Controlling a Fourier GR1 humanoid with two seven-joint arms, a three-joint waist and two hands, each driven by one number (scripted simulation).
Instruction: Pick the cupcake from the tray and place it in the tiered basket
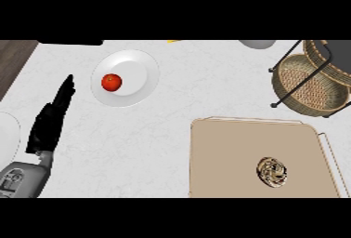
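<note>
The cupcake (273,171), seen from above as a brown swirl in a ridged wrapper, sits on the tan tray (233,153) at the lower right. The tiered basket (308,83), woven wicker in a black wire frame, stands at the upper right; its lower tier holds nothing that I can see. My left hand (51,116) rests at the left of the counter with fingers straight, pointing away, far from the tray. The right hand shows nowhere.
A white plate (133,69) with a red tomato (112,82) on it lies at the upper left, just right of my left fingertips. Part of another white dish (5,135) shows at the left edge. A grey object (257,43) sits at the top edge.
</note>
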